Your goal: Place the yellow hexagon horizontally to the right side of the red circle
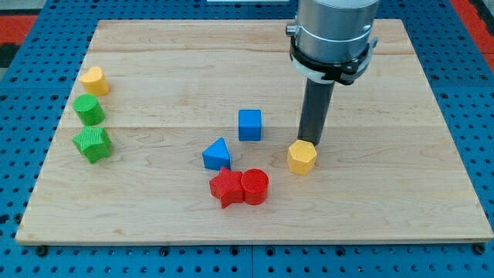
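The yellow hexagon (302,157) is found on the wooden worktop (154,216), right of centre and slightly below the middle, with the red circle (255,187) lying near it toward the view's left and a little toward the view's bottom. The two are apart, with a strip of bare wood between them. No hand is fitted to this arm, so nothing can be opened, closed or held; only a dark rod is carried, and my tip (311,144) is seen just behind the hexagon, at its upper edge toward the view's top and a shade to the right, touching it or very nearly so — contact cannot be settled from this angle.

The relation that matters is this: the hexagon lies from the tip toward the view's bottom and slightly left. A push along that line would, it is judged, bring the block down toward the circle's row. It is already on the circle's right, but it sits too high for a level pairing.

A red star (225,186) is pressed against the circle's left side, and a blue triangle (217,154) stands just above the star — neither seems to lie in the hexagon's path.
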Tool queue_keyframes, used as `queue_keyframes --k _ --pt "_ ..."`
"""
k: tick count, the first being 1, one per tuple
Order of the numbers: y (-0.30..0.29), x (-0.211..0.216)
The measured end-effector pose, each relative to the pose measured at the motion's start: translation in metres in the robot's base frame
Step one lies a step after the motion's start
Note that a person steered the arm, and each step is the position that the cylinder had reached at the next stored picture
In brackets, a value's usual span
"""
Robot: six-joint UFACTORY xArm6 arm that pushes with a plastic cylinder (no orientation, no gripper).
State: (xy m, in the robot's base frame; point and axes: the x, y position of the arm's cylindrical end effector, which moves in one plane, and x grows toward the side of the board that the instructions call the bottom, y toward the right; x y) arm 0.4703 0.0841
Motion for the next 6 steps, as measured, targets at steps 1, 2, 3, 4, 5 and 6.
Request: queue_keyframes --k 1,2,3,4,5,6 --pt "-0.037 -0.008" --pt "-0.009 0.028" --pt "0.009 0.040" --pt "0.014 0.043" --pt "0.014 0.057" --pt "0.007 0.061"
